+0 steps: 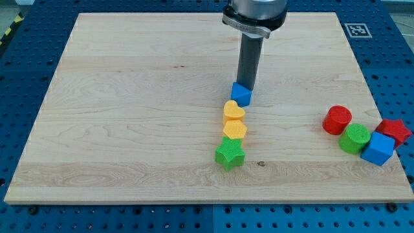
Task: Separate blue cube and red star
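The blue cube (379, 149) sits near the board's right edge, touching the red star (394, 130) just above and to its right. My tip (246, 87) is far to their left, near the middle of the board, right behind a small blue block (241, 94). The rod comes down from the view's top.
A red cylinder (337, 120) and a green cylinder (355, 138) sit just left of the blue cube. Below the small blue block run a yellow heart (234, 110), a yellow hexagon block (235, 130) and a green star (229, 154). The wooden board (129, 97) lies on a blue perforated table.
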`<state>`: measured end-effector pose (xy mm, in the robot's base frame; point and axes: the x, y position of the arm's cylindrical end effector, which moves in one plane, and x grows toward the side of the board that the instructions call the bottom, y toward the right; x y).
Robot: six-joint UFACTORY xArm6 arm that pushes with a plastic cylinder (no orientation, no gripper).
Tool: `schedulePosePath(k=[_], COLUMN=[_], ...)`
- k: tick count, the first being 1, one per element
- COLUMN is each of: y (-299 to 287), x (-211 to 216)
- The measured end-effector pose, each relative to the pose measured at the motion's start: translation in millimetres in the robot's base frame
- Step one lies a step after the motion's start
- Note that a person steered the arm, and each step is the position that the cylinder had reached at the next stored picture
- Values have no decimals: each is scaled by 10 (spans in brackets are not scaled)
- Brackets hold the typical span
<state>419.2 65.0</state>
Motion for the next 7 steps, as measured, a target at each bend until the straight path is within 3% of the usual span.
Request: schedulePosePath(k=[3,4,7], y=[-591,-637,689], x=[-116,-473,-483])
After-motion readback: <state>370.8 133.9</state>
